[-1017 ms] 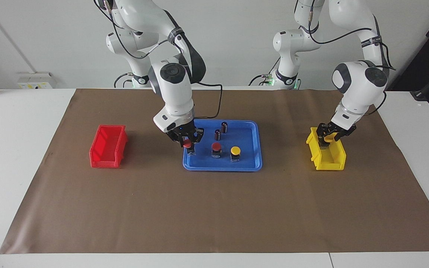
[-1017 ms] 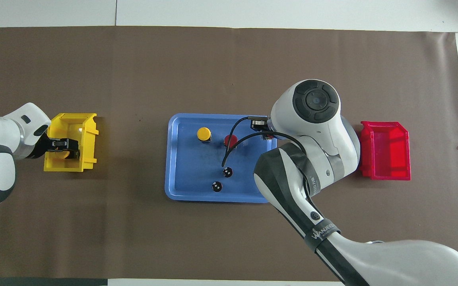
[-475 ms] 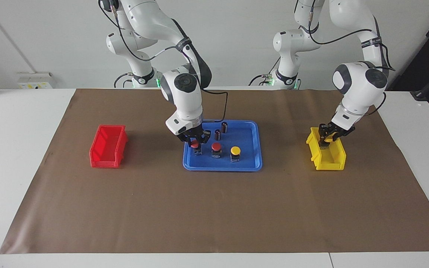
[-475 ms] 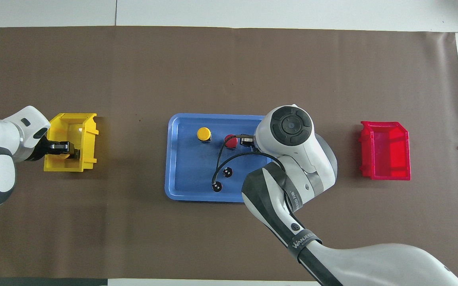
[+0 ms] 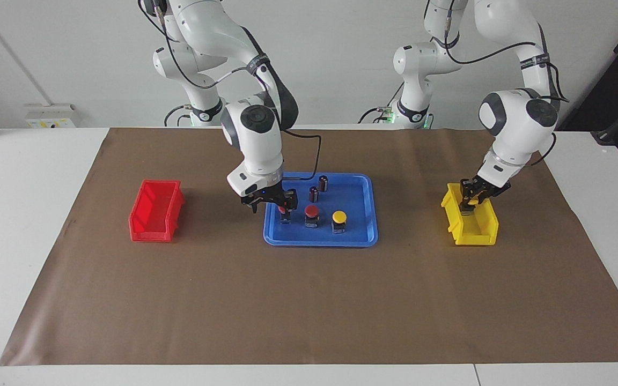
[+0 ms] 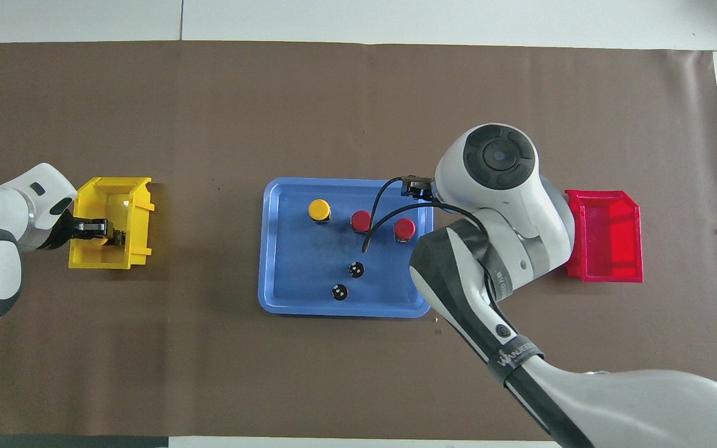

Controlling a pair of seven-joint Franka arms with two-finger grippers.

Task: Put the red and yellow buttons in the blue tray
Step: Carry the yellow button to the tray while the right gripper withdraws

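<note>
You see the red bin (image 5: 156, 211) toward the right arm's end of the table, standing by itself on the brown mat (image 5: 309, 300). Next comes your right gripper (image 5: 271, 202), hanging low over the blue tray's (image 5: 360, 238) edge at that same end; its fingers are spread, holding nothing. Just beside it a red button (image 5: 284, 213) stands on the tray floor, apart from the fingers. In the overhead view this button (image 6: 404, 229) shows clear of the arm.

Moving along the tray, you find a second red button (image 5: 311, 215) and then a yellow button (image 5: 339, 220), the three forming a row along the tray's side farther from the robots. Two dark capless cylinders (image 5: 318, 188) stand nearer to the robots, also inside the tray.

Toward the left arm's end of the table sits the yellow bin (image 5: 471, 221). Your left gripper (image 5: 470, 198) is down inside it, fingers closed on the second yellow button (image 5: 468, 201), whose cap shows between them. In the overhead view the same gripper (image 6: 98, 230) lies over the bin's interior (image 6: 123, 200).
</note>
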